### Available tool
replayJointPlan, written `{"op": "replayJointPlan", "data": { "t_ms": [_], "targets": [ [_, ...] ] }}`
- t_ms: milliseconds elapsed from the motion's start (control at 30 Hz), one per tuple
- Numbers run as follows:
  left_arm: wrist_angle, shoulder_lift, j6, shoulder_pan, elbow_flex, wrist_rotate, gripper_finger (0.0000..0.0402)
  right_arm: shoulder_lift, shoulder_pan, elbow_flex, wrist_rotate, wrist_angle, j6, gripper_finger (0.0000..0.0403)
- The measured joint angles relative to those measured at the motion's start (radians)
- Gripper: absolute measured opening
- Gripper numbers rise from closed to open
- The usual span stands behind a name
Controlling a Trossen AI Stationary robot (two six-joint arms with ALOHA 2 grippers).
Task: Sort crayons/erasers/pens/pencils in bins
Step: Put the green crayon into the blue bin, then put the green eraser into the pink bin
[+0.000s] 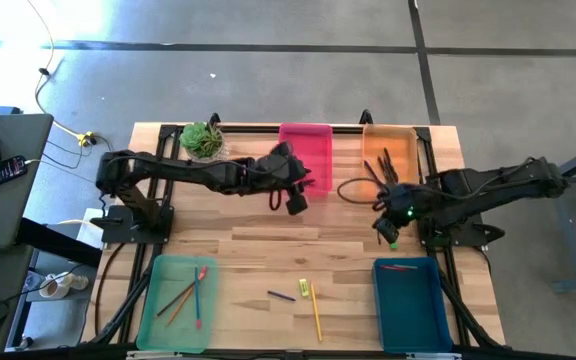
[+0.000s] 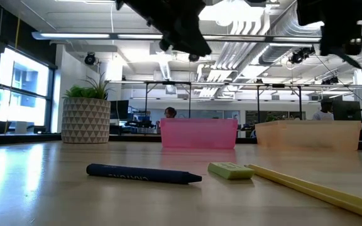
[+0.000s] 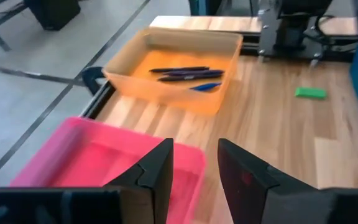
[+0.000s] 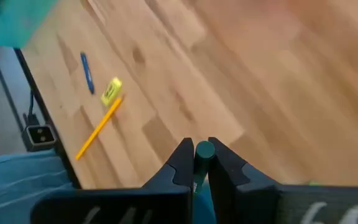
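right gripper (image 4: 196,163) pinches green crayon (image 4: 204,151); left gripper (image 3: 194,165) parted

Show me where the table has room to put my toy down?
Bare wood lies between the green bin and the pink bin, under the left gripper. It's crowded near the yellow pencil, yellow eraser and dark crayon, and by the right gripper.

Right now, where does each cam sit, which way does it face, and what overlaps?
High: overhead, straight down; both arms, four bins.
Low: table height, across the table to the pink bin; arms overhead.
Left wrist: past left gripper, open, above the pink bin, toward orange bin.
Right wrist: down past right gripper, shut on a green stick.
Shared: yellow eraser, low and right wrist.
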Motion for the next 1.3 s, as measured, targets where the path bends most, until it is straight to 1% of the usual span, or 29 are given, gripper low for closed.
{"op": "replayJointPlan", "data": {
  "t_ms": [133,300,433,533,700,800,900,1167,1300],
  "targets": [
    [-0.093,-0.062,0.031,0.024,0.0,-0.004,0.0103,0.002,0.079,-0.039,-0.005,0.0,0.159,0.0005],
    [-0.185,-0.132,0.077,0.046,0.0,-0.032,0.0093,0.002,0.192,-0.072,-0.007,0.006,0.351,0.0005],
    [-0.24,-0.169,0.094,0.055,0.0,-0.067,0.009,0.002,0.29,-0.105,-0.008,0.041,0.515,0.0005],
    [-0.265,-0.183,0.094,0.06,0.0,-0.074,0.009,0.014,0.356,-0.129,-0.008,0.064,0.64,0.0005],
    [-0.282,-0.189,0.094,0.062,0.0,-0.073,0.009,0.092,0.454,-0.144,-0.029,0.064,0.775,0.0005],
    [-0.284,-0.189,0.101,0.062,0.0,-0.072,0.009,0.149,0.497,-0.144,-0.055,0.069,0.84,0.0005],
    [-0.288,-0.189,0.121,0.062,0.0,-0.072,0.009,0.199,0.535,-0.144,-0.057,0.092,0.917,0.0008],
    [-0.288,-0.189,0.128,0.061,0.0,-0.071,0.009,0.337,0.603,-0.144,-0.06,0.137,1.109,0.0041],
    [-0.296,-0.189,0.154,0.061,0.0,-0.058,0.009,0.393,0.618,-0.144,-0.085,0.193,1.141,0.006]
  ]
}}
